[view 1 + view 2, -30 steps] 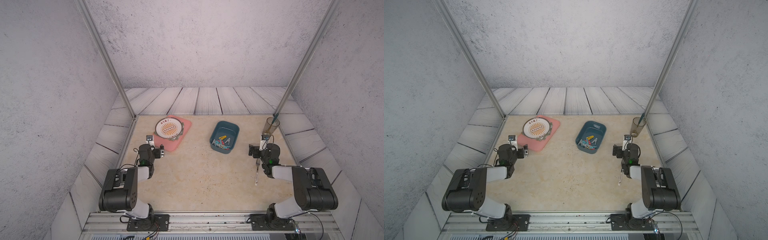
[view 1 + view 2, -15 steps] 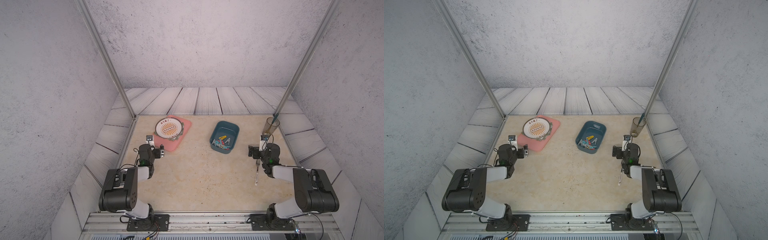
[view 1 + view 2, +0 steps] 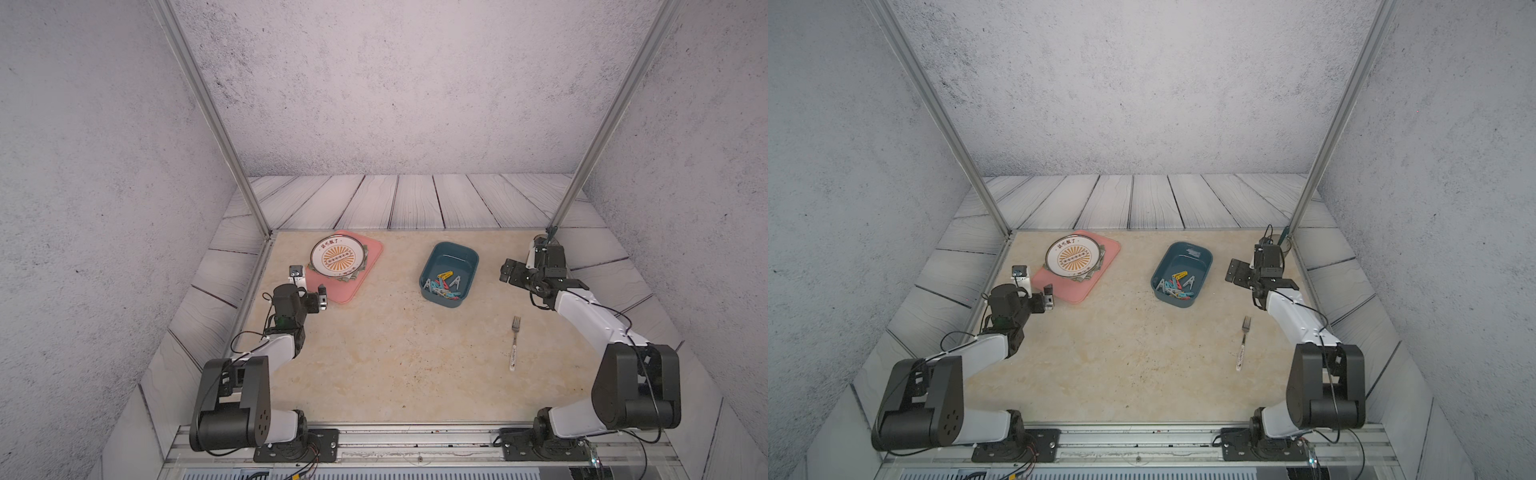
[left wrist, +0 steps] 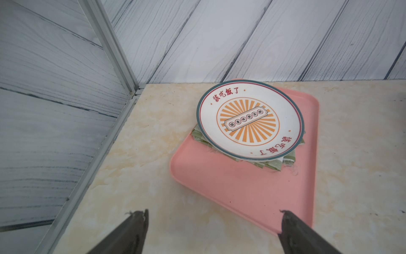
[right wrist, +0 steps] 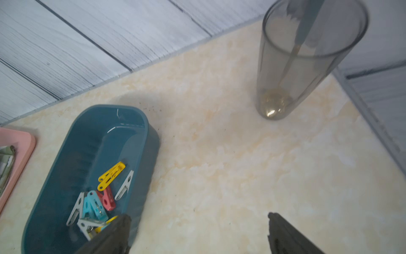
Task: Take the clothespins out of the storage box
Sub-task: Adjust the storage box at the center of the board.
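Beige marbled tabletop [image 3: 395,353] lies between two robot arms, seen from above and from both wrists. At far left, the left gripper [image 4: 213,217] hangs well above the table by the near corner of a pink tray [image 3: 349,286], its jaws spread wide with nothing between them. One fingertip lines up with the tray's corner in the wrist view; it does not touch. On the tray's far half sits a round white plate [image 3: 337,257] with an orange sunburst and red lettering. It rests on a folded green cloth [image 4: 270,163] whose edges stick out beneath it.

Right of centre, well apart from the tray, stands the dark teal storage box [image 3: 453,257], set at a slant to the table edge. All the clothespins [image 3: 442,286] in sight lie inside it, heaped at its near end: yellow, red, light blue and grey, some overlapping. Nearer the robot and to the right of the box, a fork [image 3: 515,340] with a white handle lies flat on the table, tines pointing away.

The right gripper [image 5: 197,216] hovers just beside the box's right wall without touching it, jaws likewise wide apart and empty. Behind it, in the far right corner, a smoky clear tumbler [image 5: 307,72] stands upright with a spoon [image 5: 304,28] leaning inside.
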Motion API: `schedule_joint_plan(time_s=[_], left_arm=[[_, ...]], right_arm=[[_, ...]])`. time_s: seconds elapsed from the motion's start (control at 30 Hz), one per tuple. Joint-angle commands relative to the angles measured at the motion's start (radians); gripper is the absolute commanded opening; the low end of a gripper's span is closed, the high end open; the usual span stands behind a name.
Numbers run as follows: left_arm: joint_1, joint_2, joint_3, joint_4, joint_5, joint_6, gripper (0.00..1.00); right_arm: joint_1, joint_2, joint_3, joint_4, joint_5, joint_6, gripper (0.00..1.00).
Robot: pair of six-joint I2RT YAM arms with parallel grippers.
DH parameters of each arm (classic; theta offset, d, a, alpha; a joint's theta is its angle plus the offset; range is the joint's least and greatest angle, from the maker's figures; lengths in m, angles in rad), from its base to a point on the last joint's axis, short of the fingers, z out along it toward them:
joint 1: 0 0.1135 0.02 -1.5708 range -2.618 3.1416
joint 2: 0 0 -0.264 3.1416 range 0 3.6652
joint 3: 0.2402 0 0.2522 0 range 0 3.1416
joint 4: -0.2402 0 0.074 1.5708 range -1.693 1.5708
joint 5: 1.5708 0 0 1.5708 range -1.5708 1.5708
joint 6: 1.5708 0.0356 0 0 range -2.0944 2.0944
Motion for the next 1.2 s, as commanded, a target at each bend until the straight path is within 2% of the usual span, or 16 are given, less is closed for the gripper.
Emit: schedule_joint_plan(time_s=[0.0,0.23,0.3,0.4,0.43,0.63,0.77,0.97,1.17], left_arm=[[0.008,-0.055,0.044,-0.131,0.061,0.025,0.99],[0.014,-0.135,0.071,-0.279,0.139,0.047,0.98],[0.014,-0.151,0.067,-0.301,0.149,0.053,0.98],[0.015,-0.172,0.057,-0.321,0.153,0.064,0.98],[0.017,-0.179,0.051,-0.322,0.151,0.066,0.98],[0.023,-0.21,0.039,-0.335,0.141,0.075,0.98],[0.025,-0.214,0.039,-0.341,0.142,0.075,0.98],[0.029,-0.209,0.038,-0.342,0.139,0.078,0.98],[0.033,-0.212,0.04,-0.345,0.14,0.079,0.98]], right_arm=[[0.064,0.039,0.044,-0.16,0.01,0.101,0.99],[0.201,0.176,0.189,-0.225,0.062,0.15,0.98],[0.216,0.219,0.217,-0.225,0.055,0.154,0.85],[0.231,0.289,0.265,-0.228,0.039,0.168,0.58],[0.238,0.313,0.284,-0.234,0.038,0.171,0.53],[0.273,0.422,0.353,-0.265,0.081,0.17,0.47],[0.274,0.459,0.367,-0.264,0.082,0.166,0.38],[0.275,0.458,0.356,-0.259,0.092,0.144,0.2],[0.275,0.424,0.339,-0.268,0.091,0.077,0.11]])
